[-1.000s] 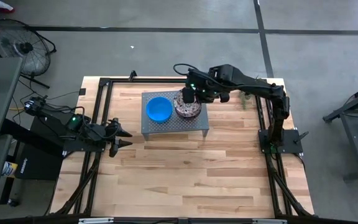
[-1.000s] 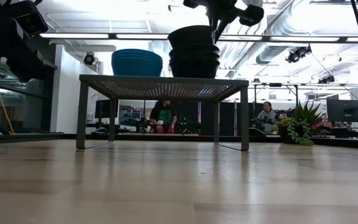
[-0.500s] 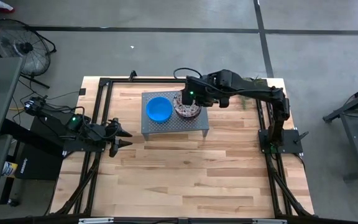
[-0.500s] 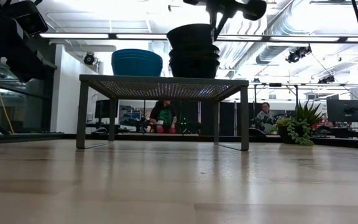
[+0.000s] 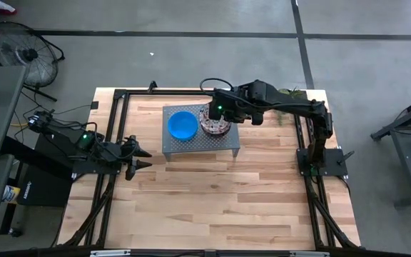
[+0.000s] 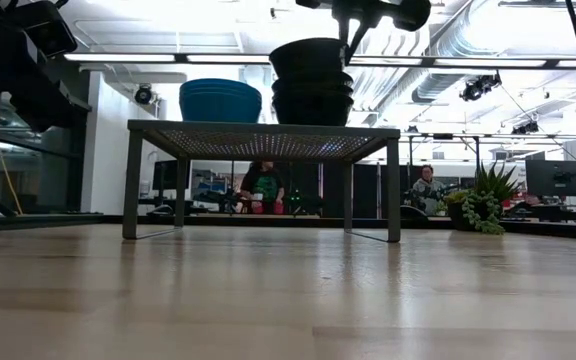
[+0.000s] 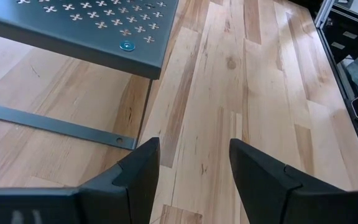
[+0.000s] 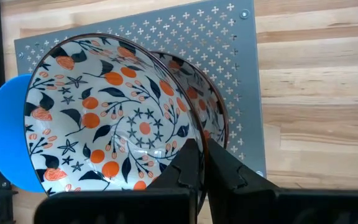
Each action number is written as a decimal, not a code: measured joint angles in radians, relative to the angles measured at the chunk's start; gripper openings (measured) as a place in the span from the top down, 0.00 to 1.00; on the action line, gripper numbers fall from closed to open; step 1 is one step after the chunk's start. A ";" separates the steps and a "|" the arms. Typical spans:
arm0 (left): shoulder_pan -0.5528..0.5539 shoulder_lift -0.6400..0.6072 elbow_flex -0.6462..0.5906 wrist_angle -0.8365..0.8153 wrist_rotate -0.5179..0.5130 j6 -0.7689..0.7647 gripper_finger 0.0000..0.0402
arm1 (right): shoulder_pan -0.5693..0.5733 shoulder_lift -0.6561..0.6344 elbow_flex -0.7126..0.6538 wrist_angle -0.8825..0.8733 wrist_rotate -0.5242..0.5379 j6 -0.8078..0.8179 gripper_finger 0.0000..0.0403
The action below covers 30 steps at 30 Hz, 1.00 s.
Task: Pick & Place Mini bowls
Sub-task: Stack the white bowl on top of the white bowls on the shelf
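A grey perforated stand (image 5: 227,140) sits at the table's far middle. On its left part rests a stack of blue mini bowls (image 5: 182,126), which also shows in the low view (image 6: 220,100). On its right part stands a stack of floral mini bowls (image 6: 312,102). My right gripper (image 8: 202,163) is shut on the topmost floral bowl (image 8: 104,118) just above that stack. My left gripper (image 7: 194,168) stands open over bare wood near the table's left edge (image 5: 140,158), with nothing between its fingers. My right gripper pinches the top floral bowl's rim (image 8: 195,134), with one finger (image 8: 185,169) inside the bowl and the other outside. The fingers come from above, slanting down. The bowl (image 6: 310,55) is a little tilted at the top of the stack; whether it still touches the bowl below I cannot tell.
A black metal frame (image 5: 120,96) runs along the table's edges. A potted plant (image 5: 291,93) stands at the far right corner. Bare wood (image 5: 220,200) lies on the near side of the stand. People sit in the room behind (image 6: 265,185).
My right gripper has rolled at the wrist while keeping hold of the floral bowl. The bowl has stayed at the top of the stack, shifting only slightly.
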 joint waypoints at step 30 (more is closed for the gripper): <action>0.000 0.000 0.000 0.000 0.000 0.000 0.53 | 0.006 0.043 -0.001 -0.037 0.024 -0.008 1.00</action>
